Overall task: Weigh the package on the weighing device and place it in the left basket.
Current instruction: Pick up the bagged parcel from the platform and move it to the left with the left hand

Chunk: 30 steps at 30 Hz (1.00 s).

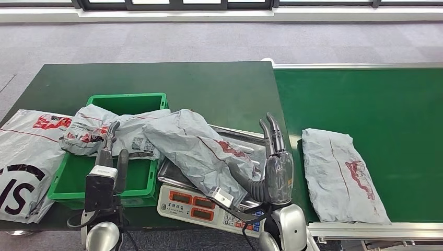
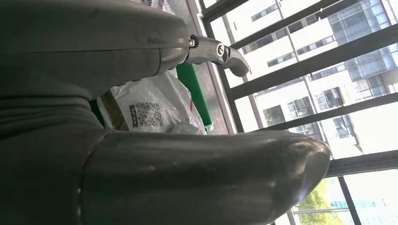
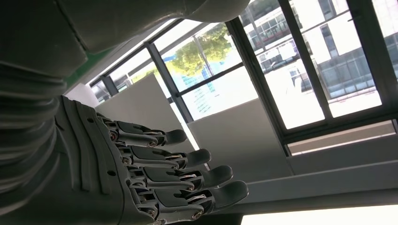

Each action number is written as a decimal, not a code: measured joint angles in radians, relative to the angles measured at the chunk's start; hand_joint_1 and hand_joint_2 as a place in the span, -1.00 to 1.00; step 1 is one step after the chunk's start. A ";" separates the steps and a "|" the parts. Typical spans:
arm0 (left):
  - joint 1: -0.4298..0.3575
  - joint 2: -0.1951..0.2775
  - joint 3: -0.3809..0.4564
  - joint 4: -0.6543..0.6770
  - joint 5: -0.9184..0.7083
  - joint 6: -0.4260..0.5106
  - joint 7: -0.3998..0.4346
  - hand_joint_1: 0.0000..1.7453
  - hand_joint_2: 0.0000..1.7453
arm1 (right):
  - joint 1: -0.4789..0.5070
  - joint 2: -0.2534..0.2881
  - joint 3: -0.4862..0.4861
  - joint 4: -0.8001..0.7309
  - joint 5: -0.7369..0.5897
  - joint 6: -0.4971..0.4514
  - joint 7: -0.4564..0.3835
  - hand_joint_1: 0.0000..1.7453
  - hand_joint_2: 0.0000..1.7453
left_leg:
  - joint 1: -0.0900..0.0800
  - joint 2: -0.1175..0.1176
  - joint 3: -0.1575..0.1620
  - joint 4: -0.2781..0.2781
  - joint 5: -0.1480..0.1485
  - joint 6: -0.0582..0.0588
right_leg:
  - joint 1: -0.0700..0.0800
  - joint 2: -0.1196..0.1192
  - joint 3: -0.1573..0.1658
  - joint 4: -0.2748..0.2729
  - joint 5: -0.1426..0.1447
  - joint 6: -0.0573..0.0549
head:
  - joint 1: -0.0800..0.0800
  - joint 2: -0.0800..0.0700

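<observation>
A grey package [image 1: 201,149] with red print lies across the metal tray of the scale [image 1: 193,205] at the table's front. My right hand [image 1: 276,162] stands just right of it, fingers straight up and apart, thumb reaching toward the package's near end; in the right wrist view the right hand [image 3: 141,173] holds nothing. The green basket [image 1: 128,99] sits left of the scale, with another grey package [image 1: 91,130] lying across its middle. My left hand [image 1: 111,157] is raised over the basket's front, fingers spread and empty. The left wrist view shows this QR-labelled package [image 2: 155,110] beyond the left hand [image 2: 117,154].
A third grey package [image 1: 339,172] lies on the green conveyor belt [image 1: 365,99] to the right. A large white bag [image 1: 21,157] rests on the table's left end, beside the basket. Bare green tabletop [image 1: 209,83] stretches behind the scale and basket.
</observation>
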 joint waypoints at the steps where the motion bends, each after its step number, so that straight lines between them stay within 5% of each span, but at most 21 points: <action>1: 0.000 0.000 0.000 0.000 0.000 0.000 0.000 -1.00 -1.00 | 0.000 0.000 0.000 0.000 0.000 0.000 0.000 -1.00 1.00 | 0.000 0.000 0.000 0.000 0.000 0.000 | 0.000 0.000 0.000 0.000 0.000 0.000 | 0.000 0.000; 15: 0.000 0.000 0.000 -0.001 0.000 0.000 0.000 -1.00 -1.00 | 0.000 0.000 0.000 0.000 0.000 0.000 0.000 -1.00 1.00 | 0.000 0.000 0.000 0.000 0.000 0.000 | 0.000 0.000 0.000 0.000 0.000 0.000 | 0.000 0.000; 19: -0.002 0.001 -0.001 0.000 -0.015 0.001 -0.004 -1.00 1.00 | 0.001 0.000 0.000 -0.002 -0.015 -0.007 -0.015 -1.00 1.00 | 0.000 0.000 0.000 0.000 0.000 0.000 | 0.000 0.000 -0.001 0.000 0.000 0.000 | 0.000 0.000; 22: -0.056 0.017 -0.062 0.066 -0.232 0.061 0.002 -1.00 1.00 | 0.009 0.008 0.001 -0.019 -0.154 -0.061 -0.216 -1.00 1.00 | 0.000 -0.002 0.000 0.001 0.001 0.001 | 0.000 -0.001 -0.002 0.000 0.000 0.000 | 0.000 0.000; 25: -0.134 0.039 -0.225 0.188 -0.630 0.155 0.040 -1.00 1.00 | 0.020 0.027 0.000 -0.031 -0.240 -0.087 -0.456 -1.00 1.00 | 0.000 -0.002 -0.001 0.001 0.001 0.001 | 0.000 -0.002 0.001 0.000 0.001 0.001 | 0.000 0.000; 27: -0.156 0.054 -0.315 0.239 -0.766 0.179 0.057 -1.00 1.00 | 0.026 0.034 -0.002 -0.035 -0.249 -0.088 -0.484 -1.00 1.00 | 0.000 0.002 -0.001 0.001 0.001 0.001 | 0.000 0.002 -0.001 0.000 0.002 0.001 | 0.000 0.000; 30: -0.176 0.077 -0.382 0.272 -0.707 0.188 0.074 -1.00 1.00 | 0.034 0.039 -0.005 -0.040 -0.255 -0.089 -0.477 -1.00 1.00 | 0.000 0.006 -0.001 0.001 0.000 0.001 | -0.001 0.007 -0.003 0.000 0.004 0.001 | 0.000 0.000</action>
